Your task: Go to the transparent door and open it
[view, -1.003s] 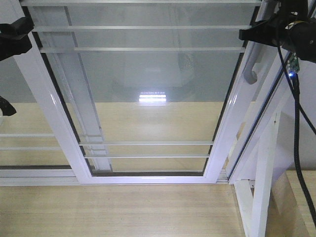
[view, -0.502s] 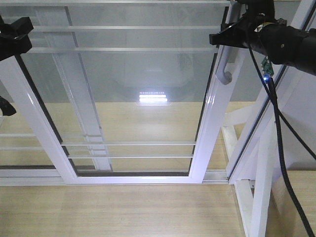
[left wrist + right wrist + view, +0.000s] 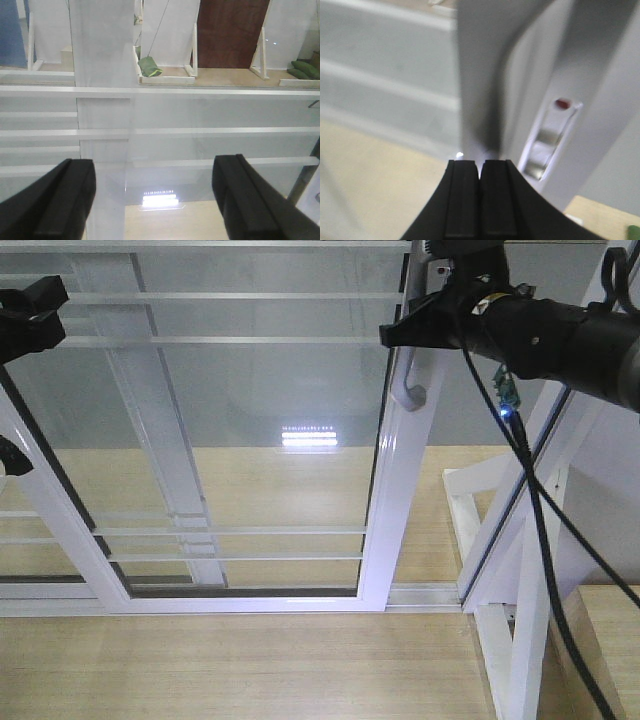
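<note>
Transparent door (image 3: 240,440): tall glass panel in a white frame, standing upright in the floor track (image 3: 430,597). Long axis vertical, paired thin white bars running across it high and low. Fills the centre and left of the front view. Handle stile on its right side, well apart from the right-hand frame, with an open gap between them.
Floor (image 3: 250,670): pale wood boards in front of the track, and visible beyond the glass and through the gap.
Second barred panel (image 3: 150,440): behind the door, overlapped by it, seen through the glass.
Post (image 3: 535,590): bare white upright with a brace, lower right, beside the frame.
Right arm (image 3: 560,335): black, reaching in from the upper right and stretched leftwards almost level, wrist at handle height. Dark cable (image 3: 540,510) hanging from it, a small blue light (image 3: 503,412) beneath.
Right gripper (image 3: 480,170): jaws fully closed, pads pressed together with nothing between them, tips at the handle; whether touching it cannot be told.
Left gripper (image 3: 150,200): jaws spread wide and empty, facing the glass and its upper bars; raised at the far left edge of the front view.
Handle (image 3: 405,390): curved grey bar lying along the stile, lengthwise vertical, lower end curling back toward the frame.
Latch (image 3: 547,137): small recessed metal fitting with a red dot, just right of the handle in the right wrist view.
</note>
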Controlling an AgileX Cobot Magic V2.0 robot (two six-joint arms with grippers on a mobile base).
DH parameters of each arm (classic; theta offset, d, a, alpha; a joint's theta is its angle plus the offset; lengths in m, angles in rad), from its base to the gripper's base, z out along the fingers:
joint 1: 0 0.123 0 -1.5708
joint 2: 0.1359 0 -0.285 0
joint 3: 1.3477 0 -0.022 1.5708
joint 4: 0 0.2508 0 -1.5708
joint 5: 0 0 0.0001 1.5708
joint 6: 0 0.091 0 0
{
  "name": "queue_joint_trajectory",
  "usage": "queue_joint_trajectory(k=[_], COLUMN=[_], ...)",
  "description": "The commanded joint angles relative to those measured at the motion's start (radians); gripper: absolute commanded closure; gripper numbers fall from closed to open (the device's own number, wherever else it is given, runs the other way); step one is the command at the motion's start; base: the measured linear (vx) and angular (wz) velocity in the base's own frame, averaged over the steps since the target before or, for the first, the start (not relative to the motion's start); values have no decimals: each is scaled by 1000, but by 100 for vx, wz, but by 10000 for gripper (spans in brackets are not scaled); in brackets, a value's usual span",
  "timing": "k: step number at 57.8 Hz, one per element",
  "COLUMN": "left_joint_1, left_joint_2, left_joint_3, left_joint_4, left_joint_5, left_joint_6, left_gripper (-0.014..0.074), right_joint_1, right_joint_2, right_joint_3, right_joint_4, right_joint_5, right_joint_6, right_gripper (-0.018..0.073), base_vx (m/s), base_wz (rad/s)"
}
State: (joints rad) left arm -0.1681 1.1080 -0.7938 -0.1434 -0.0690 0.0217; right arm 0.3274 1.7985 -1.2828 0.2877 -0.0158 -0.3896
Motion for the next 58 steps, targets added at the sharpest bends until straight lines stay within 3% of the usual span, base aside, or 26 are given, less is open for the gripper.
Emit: queue_joint_trajectory(k=[1, 25, 33, 40, 46, 58], left_joint_1=[-2, -3, -29, -108, -193, -346], left_joint_2=[-14, -14, -14, -14, -14, 75], left_joint_3=[-32, -32, -32, -32, -32, -40], left_joint_4=[-6, -6, -6, -6, -9, -71], left_joint_5=[-63, 86, 144, 151, 95, -197], left_joint_6=[-1, 0, 21, 57, 52, 45], left_gripper=[11, 11, 11, 11, 11, 11], right_joint_1=[32, 45, 45, 45, 45, 45], right_joint_2=[-51, -223, -389, -568, -719, -975], right_joint_3=[-29, 11, 172, 404, 589, 840], right_joint_4=[-9, -9, -9, -6, 0, 60], right_joint_5=[-13, 176, 127, -2, -94, -135], right_joint_6=[-19, -83, -90, -85, -81, -74], right_gripper=[502, 502, 502, 502, 502, 502], base_vx=[0, 0, 0, 0, 0, 0], base_wz=[0, 0, 0, 0, 0, 0])
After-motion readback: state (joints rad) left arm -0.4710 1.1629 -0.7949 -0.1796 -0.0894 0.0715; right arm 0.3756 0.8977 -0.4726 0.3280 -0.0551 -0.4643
